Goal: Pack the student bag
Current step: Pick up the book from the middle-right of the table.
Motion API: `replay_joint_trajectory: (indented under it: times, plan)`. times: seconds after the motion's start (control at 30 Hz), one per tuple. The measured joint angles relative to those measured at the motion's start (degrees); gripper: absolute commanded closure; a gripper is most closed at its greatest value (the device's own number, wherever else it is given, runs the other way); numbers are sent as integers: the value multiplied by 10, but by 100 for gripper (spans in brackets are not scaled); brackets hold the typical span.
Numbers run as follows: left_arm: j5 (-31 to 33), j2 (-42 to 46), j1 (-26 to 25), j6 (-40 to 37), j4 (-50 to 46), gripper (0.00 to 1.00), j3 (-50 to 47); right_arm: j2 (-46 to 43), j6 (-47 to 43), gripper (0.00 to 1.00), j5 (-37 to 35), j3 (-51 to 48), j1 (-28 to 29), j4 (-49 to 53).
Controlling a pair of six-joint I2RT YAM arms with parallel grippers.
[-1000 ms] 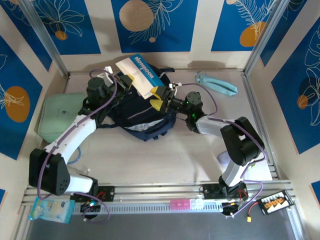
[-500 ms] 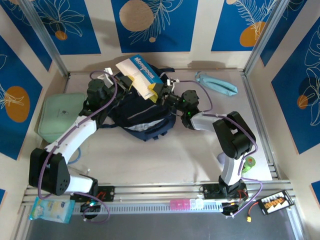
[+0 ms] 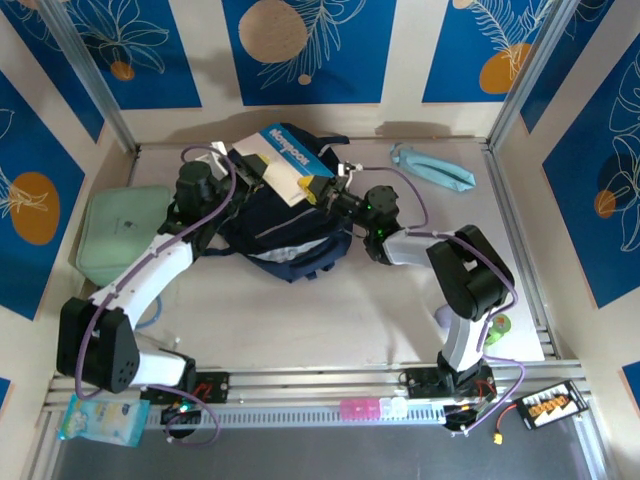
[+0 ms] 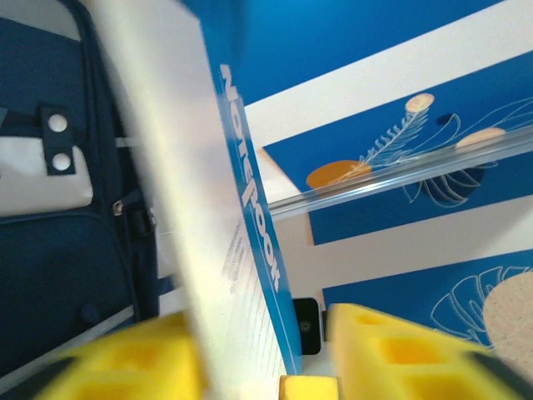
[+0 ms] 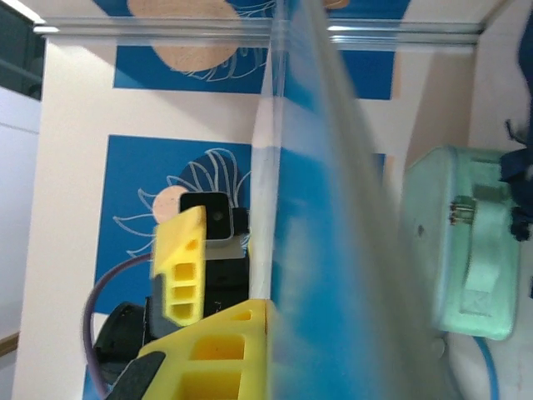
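Student bag (image 3: 285, 235): navy, lying at the back-centre of the table (image 3: 330, 310), with a pale green zip case (image 3: 120, 235) just beside it on the left. Blue notebook (image 3: 285, 160): resting tilted on the bag's far end. Right gripper (image 3: 318, 190): clamped tight on the notebook's right edge; left gripper (image 3: 250, 172): jaws parted around the left edge, one finger clear of the cover.

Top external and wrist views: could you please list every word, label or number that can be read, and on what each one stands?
"Notebook": white letters on the cover of the blue notebook, also legible in the left wrist view.
Fine print beneath that title: too blurred to read.
Small mark on the mint-green case: too small to read.
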State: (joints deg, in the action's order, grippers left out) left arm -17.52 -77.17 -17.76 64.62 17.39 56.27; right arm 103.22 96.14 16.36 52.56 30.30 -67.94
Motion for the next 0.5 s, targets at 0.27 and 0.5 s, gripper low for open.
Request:
replay_joint_trajectory:
  times: [0.27, 0.5]
  plan:
    - [5, 10, -5, -205, -185, 0, 35, -130, -96, 100, -1, -63, -57, 154]
    - [43, -9, -45, -426, -346, 0, 122, -318, -274, 100, -49, -61, -97, 429]
